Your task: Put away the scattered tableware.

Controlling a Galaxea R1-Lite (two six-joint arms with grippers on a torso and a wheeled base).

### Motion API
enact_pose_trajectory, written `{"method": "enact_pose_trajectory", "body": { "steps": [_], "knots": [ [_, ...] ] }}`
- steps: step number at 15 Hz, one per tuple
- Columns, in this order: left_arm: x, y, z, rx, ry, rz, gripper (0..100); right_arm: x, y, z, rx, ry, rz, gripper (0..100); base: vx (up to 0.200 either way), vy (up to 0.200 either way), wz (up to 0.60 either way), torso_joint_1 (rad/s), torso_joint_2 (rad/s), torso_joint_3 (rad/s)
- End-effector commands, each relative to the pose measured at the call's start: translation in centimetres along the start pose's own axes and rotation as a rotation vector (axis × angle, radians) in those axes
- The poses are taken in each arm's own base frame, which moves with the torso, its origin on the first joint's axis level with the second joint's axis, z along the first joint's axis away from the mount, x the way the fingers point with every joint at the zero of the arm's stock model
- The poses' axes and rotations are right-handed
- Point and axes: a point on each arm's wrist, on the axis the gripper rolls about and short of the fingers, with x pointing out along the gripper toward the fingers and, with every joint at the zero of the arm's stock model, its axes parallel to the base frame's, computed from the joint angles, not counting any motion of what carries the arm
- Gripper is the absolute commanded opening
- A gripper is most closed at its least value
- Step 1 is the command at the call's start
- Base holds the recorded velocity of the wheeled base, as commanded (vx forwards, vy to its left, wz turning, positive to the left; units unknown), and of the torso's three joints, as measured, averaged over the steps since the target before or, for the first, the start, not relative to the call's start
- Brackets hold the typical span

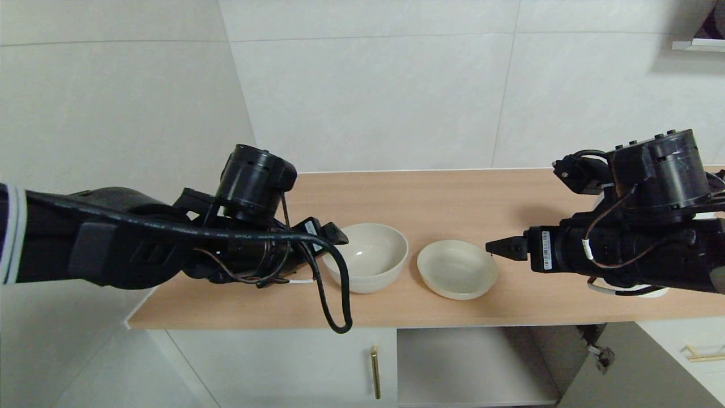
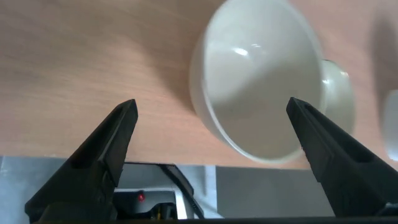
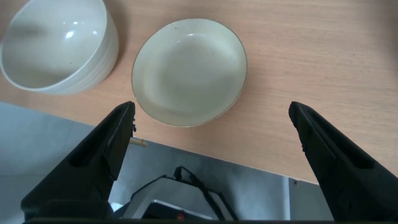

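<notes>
Head view: two pale bowls stand side by side on the wooden counter [image 1: 442,198], between the two grippers, which point at each other.
Step in hand: judged to be the approach before a grasp; both bowls rest on the counter and neither is lifted.
Deep bowl [image 1: 367,256]: upright, just past the tips of the left gripper [image 1: 335,233]; in the left wrist view it lies ahead of the fingers [image 2: 106,155], within their span but nearer one finger than the other.
Shallow bowl [image 1: 457,268]: upright, just beside the deep bowl without clearly touching it, and just in front of the tip of the right gripper [image 1: 499,247].
Left fingers: spread wide, holding nothing.
Right fingers [image 3: 323,155]: spread wide as well and empty; the shallow bowl [image 3: 189,71] sits ahead of the gap between them.
Arm pose: both forearms lie roughly level above the counter, the left reaching in from its side and the right from the opposite side, wrists low.
Next move: each gripper probably has to advance until one finger is inside a rim and the other outside, then pinch the wall. The deep bowl's steep side should take that well, while the shallow rim gives less to hold.
Likely destination: the open cupboard shelf [image 1: 464,362] under the counter, though that is a guess.
</notes>
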Motion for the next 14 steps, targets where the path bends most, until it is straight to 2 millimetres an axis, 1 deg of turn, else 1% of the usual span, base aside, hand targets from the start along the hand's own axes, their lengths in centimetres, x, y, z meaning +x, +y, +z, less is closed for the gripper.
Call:
{"method": "enact_pose_trajectory", "body": {
  "steps": [1,4,9,10,14],
  "knots": [
    [1.5,0.1,-0.3,0.002,0.023,0.027,100,0.1,0.0,0.0,0.001,0.002,-0.001,100,0.000,0.000,0.00,0.000,0.00,0.000],
    [2.6,0.2,-0.5,-0.007,0.042,0.053,100,0.4,0.0,-0.3,-0.004,0.014,-0.001,100,0.000,0.000,0.00,0.000,0.00,0.000],
    [2.6,0.1,-0.4,-0.013,0.038,0.053,100,0.5,0.0,-0.3,-0.004,0.019,-0.001,100,0.000,0.000,0.00,0.000,0.00,0.000],
    [2.6,0.2,-0.4,-0.013,0.039,0.054,0,0.5,0.0,-0.3,-0.004,0.019,-0.001,100,0.000,0.000,0.00,0.000,0.00,0.000],
    [2.5,0.1,-0.4,-0.013,0.036,0.051,0,0.4,0.0,-0.3,-0.005,0.016,0.000,100,0.000,0.000,0.00,0.000,0.00,0.000]
  ]
}}
